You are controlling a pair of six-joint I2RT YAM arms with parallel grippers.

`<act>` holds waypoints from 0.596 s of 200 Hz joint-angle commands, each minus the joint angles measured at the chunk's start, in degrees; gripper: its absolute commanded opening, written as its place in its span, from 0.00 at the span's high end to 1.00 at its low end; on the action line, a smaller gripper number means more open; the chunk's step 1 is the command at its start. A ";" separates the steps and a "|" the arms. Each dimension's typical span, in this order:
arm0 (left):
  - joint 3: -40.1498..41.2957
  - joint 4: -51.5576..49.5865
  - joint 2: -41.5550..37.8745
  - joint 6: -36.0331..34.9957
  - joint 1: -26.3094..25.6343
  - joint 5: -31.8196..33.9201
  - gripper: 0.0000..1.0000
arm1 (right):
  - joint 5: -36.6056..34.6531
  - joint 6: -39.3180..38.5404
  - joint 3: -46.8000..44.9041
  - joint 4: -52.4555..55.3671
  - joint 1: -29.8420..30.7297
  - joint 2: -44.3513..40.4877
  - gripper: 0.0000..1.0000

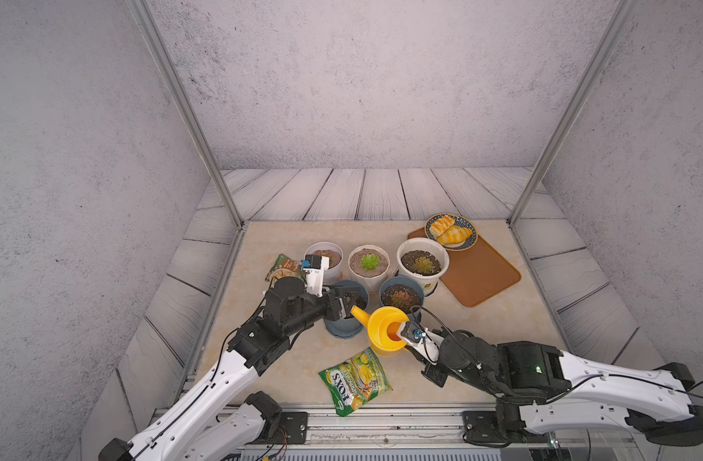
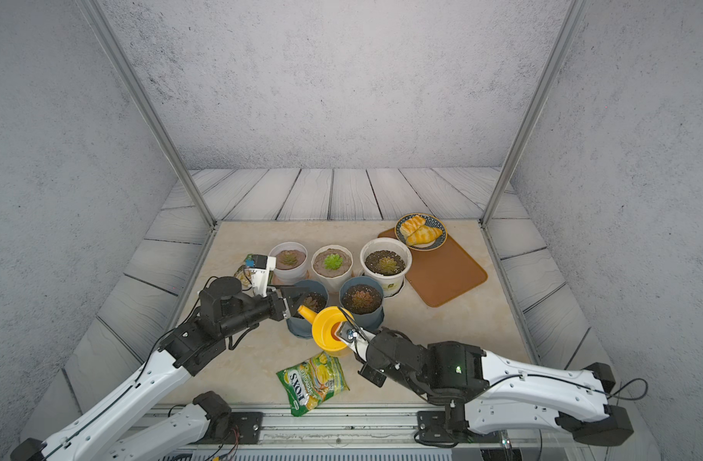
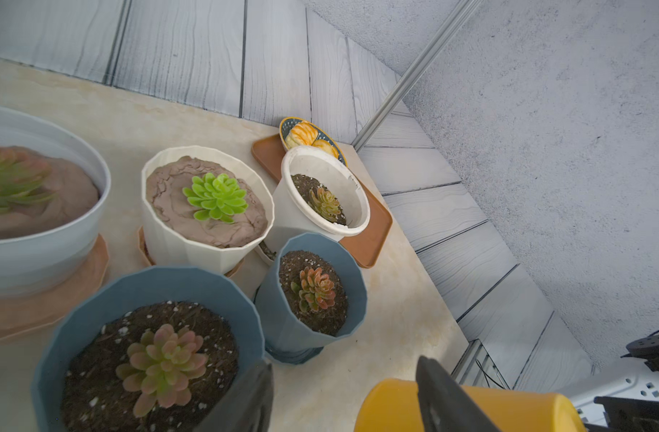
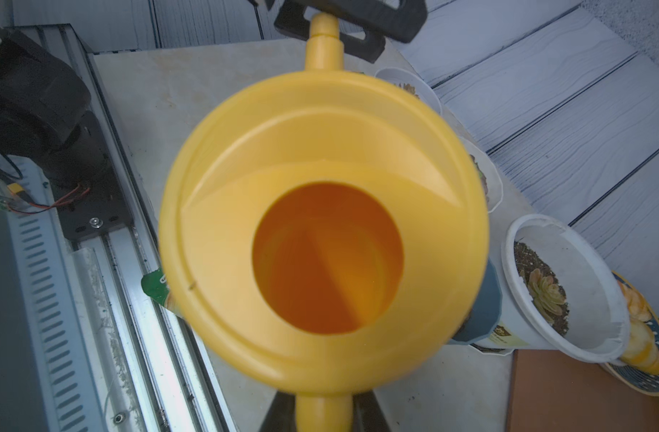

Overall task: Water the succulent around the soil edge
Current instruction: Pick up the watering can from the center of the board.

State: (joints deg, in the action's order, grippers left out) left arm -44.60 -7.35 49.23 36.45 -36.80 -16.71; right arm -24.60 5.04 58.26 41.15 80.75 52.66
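**Stiff, light can gripped at its handle**

The yellow plastic watering can (image 1: 385, 333) was just right of the near-left blue faceted pot (image 3: 152, 284), its spout reaching over the rim toward the pink-green succulent (image 3: 161, 368). The right jaws were clamped on its rear handle. The left jaws stood apart astride the spout tip. The can was probably light, rigid and smooth, and the handle looked the soundest hold.

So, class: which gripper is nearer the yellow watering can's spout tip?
Left. The left gripper is open right at the spout tip; the right gripper holds the handle, across the can.
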 commanded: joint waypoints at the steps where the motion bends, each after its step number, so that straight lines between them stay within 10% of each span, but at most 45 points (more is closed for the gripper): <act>1: -0.64 -0.88 1.12 -0.41 -1.08 0.69 0.34 | -1.43 -3.37 4.22 -3.30 -0.39 -0.30 1.00; 119: -2.90 1.62 9.13 0.55 -1.17 6.92 0.35 | 0.81 -7.07 -8.45 -41.76 -1.14 -13.95 1.00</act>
State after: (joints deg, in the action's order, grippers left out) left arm -45.17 -4.05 56.36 37.36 -38.06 -11.86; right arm -23.68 0.54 51.35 20.80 79.66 43.22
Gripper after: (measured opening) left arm 0.653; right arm 0.190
